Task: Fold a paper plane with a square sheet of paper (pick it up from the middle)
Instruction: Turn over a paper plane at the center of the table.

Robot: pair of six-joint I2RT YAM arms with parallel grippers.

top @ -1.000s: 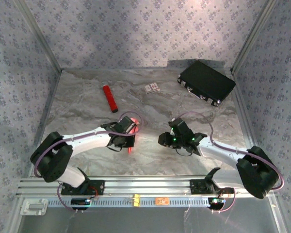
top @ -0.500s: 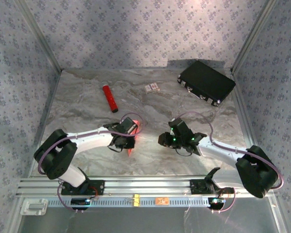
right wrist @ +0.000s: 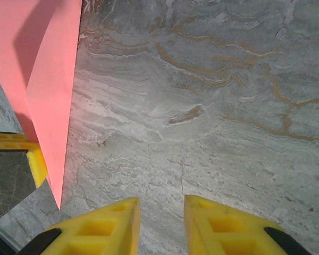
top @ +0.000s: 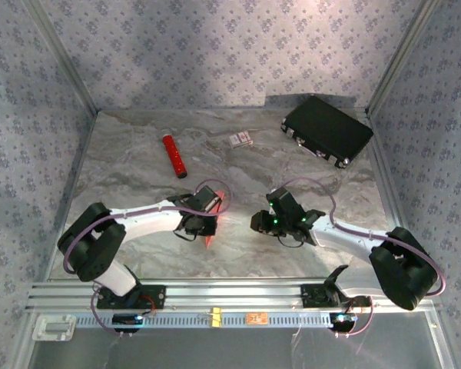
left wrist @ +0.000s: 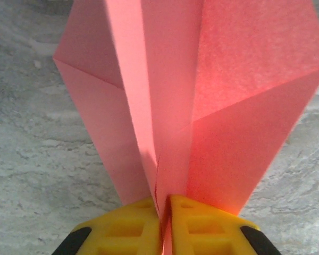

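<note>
The square sheet of paper is folded into a pink-red pointed paper plane with a centre crease. My left gripper is shut on its middle fold, and both wings spread away above the marble table. In the top view the plane pokes out from under the left gripper near the table's middle. My right gripper stands open over bare marble with nothing between its fingers. It sits to the right of the plane, apart from it. In the top view the right gripper faces the left one.
A glossy red cylinder lies at the back left. A small printed card sits at the back centre and a black case at the back right. Patterned walls close in three sides. An aluminium rail runs along the near edge.
The left arm has shifted slightly to the right and the plane in its grip has turned a little. The right arm has barely moved.
</note>
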